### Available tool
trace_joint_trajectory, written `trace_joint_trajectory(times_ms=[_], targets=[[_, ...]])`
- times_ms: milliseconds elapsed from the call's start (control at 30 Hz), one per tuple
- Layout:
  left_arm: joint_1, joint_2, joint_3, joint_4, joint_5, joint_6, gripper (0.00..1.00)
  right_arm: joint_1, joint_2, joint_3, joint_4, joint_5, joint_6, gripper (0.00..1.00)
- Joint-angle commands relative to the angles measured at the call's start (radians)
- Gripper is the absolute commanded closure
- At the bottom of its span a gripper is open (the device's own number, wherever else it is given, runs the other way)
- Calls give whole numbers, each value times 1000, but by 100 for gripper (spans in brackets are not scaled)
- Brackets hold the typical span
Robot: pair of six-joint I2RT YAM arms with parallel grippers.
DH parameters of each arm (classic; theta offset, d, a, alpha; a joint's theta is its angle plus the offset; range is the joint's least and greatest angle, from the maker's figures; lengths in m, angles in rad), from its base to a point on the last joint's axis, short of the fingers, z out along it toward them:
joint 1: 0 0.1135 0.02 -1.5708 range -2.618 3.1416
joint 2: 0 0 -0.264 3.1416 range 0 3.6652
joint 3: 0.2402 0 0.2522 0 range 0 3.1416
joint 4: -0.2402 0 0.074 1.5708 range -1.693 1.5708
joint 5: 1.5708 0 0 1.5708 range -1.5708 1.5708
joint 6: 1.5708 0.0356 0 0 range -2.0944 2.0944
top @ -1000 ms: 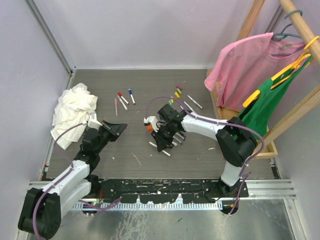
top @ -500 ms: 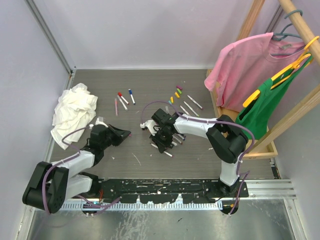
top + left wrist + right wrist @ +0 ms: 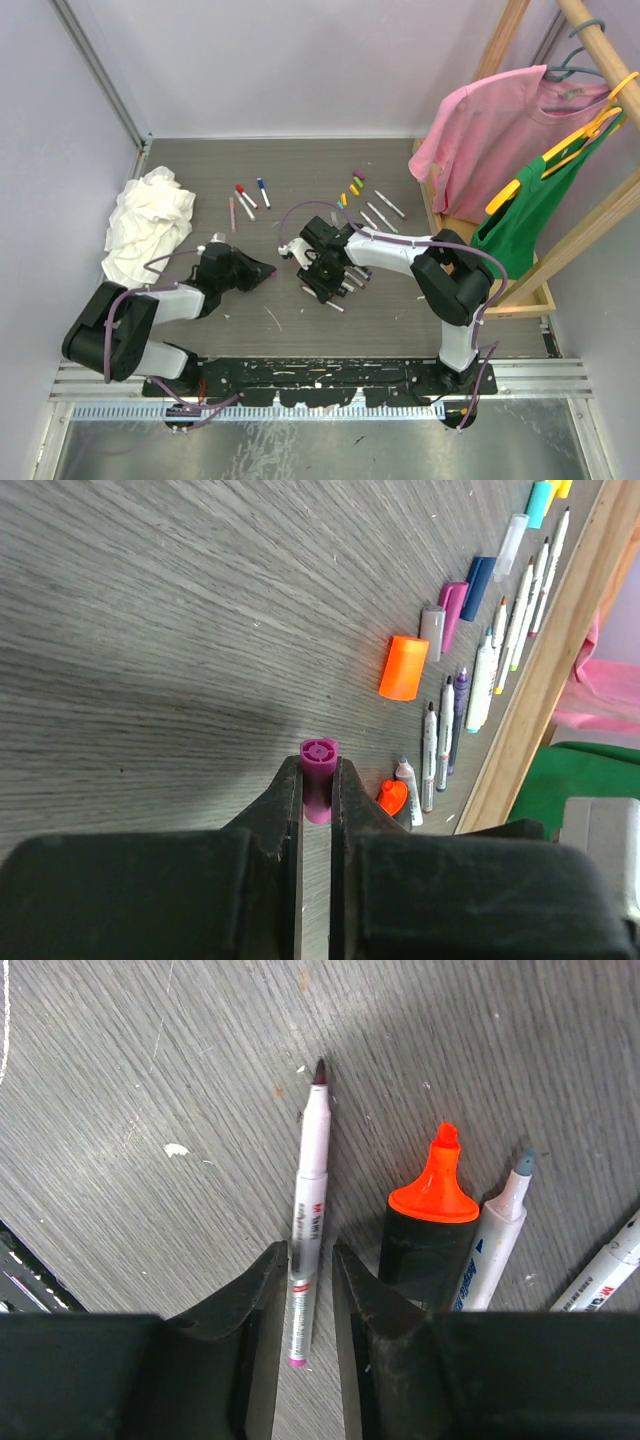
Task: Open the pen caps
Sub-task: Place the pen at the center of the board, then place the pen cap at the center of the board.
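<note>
My left gripper [image 3: 318,772] is shut on a purple pen cap [image 3: 319,763] and holds it just above the table; in the top view this gripper [image 3: 268,270] sits left of centre. My right gripper [image 3: 308,1252] is low over the table, its jaws slightly apart on either side of an uncapped white pen barrel [image 3: 309,1185] that lies flat. It shows in the top view [image 3: 324,286] at the table's middle. Loose caps lie in a row: orange [image 3: 404,667], grey [image 3: 432,632], magenta [image 3: 452,608], blue [image 3: 477,575]. Two capped pens, red [image 3: 245,196] and blue [image 3: 262,191], lie at the back left.
An orange highlighter [image 3: 432,1222] and another uncapped pen [image 3: 500,1228] lie right beside my right fingers. Several uncapped pens [image 3: 446,730] lie along the wooden rack base [image 3: 540,680]. A white rag [image 3: 150,222] lies far left. Pink [image 3: 490,125] and green [image 3: 530,210] shirts hang at the right.
My left gripper has moved right toward the table's middle with the purple cap in it. My right gripper has come down slightly and stays low over the pens.
</note>
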Motion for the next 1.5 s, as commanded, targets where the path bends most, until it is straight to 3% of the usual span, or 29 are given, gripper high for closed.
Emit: trace_joint_trajectory(times_ms=[0,133,567,900,1267,1467], targets=[[-16,48,55,28,-20,-23,100,5,5,29,-7,28,0,66],[-28,87,74,21,-27,-28,100,5,4,32,-10,21,-3,63],[-71,147,118,-18,-60,-19,79,3,-7,41,-17,9,-11,61],[-74,162,120,-19,-66,-19,72,3,-19,43,-18,0,-16,61],[-75,67,113,-63,-79,20,69,-7,-46,48,-17,-23,-20,59],[-73,-29,128,-148,-108,115,62,-16,-86,45,-4,-53,-20,58]])
